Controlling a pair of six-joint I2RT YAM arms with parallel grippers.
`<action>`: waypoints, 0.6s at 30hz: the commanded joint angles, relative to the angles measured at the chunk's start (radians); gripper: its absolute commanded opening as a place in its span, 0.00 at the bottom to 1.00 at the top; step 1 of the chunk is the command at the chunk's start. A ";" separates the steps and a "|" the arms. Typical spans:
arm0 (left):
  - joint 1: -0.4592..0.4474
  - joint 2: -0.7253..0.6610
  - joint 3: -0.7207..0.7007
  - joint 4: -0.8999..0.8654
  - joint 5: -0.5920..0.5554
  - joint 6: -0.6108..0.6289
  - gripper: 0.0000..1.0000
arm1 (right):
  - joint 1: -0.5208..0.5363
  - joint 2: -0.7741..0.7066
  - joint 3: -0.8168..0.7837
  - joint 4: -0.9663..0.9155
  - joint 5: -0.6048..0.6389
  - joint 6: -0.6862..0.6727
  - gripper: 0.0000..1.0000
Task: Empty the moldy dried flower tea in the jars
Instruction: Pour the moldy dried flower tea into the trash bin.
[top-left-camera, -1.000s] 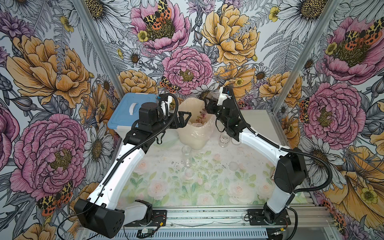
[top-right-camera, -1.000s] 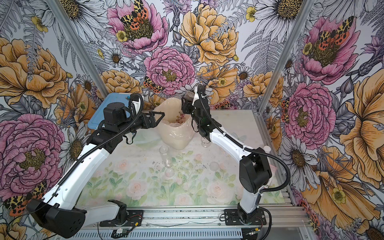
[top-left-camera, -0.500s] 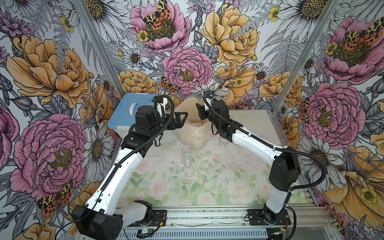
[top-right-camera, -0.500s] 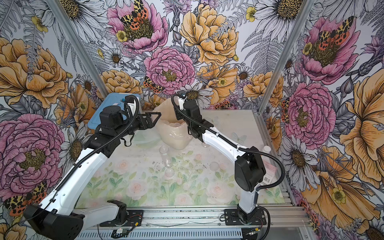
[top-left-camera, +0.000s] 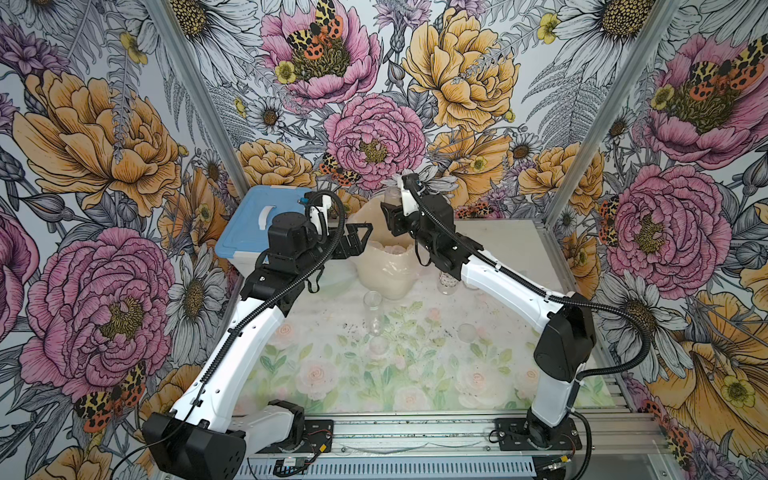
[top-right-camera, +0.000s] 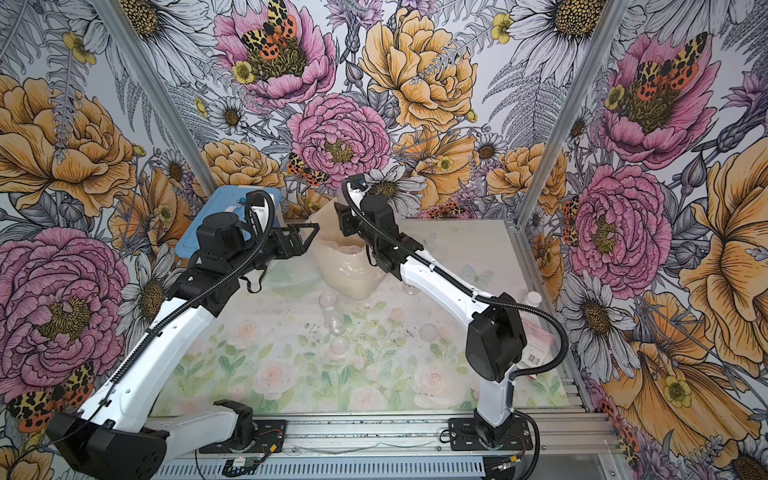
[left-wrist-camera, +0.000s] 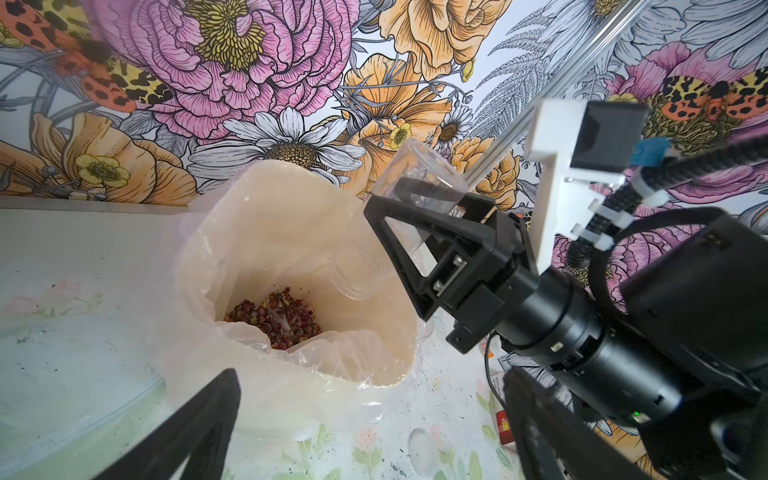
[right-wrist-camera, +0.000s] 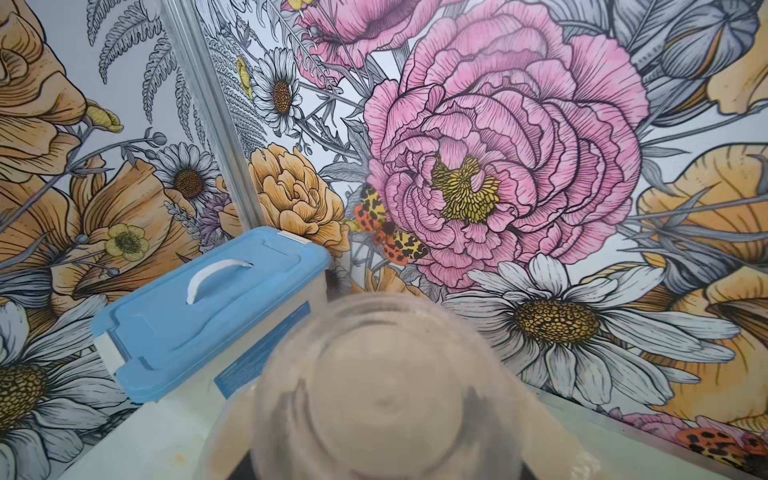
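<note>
The moldy dried flower tea (left-wrist-camera: 274, 320) lies inside the bin (left-wrist-camera: 257, 216); right fingers (left-wrist-camera: 457, 224) hold a tipped jar (left-wrist-camera: 419, 174) above the bin, left fingers (left-wrist-camera: 199, 419) spread wide beside it

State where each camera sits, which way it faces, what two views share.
Top views: high in front, looking down at the table; left arm and right arm show whole.
Left wrist: on left arm, facing the lined bin holding tea; open left gripper, right gripper show.
Right wrist: on right arm, facing the blue-lidded box; the jar blocks its gripper.
Shared: both wrist views show the jar.
</note>
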 joint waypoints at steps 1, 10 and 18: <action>0.012 -0.026 -0.018 0.027 -0.015 -0.012 0.99 | -0.065 -0.003 0.003 0.032 -0.054 0.107 0.20; 0.017 -0.027 -0.026 0.031 -0.013 -0.017 0.99 | -0.061 0.000 0.004 -0.002 -0.057 0.095 0.17; 0.018 -0.028 -0.036 0.041 -0.014 -0.025 0.99 | 0.007 0.019 0.042 -0.068 0.023 -0.067 0.18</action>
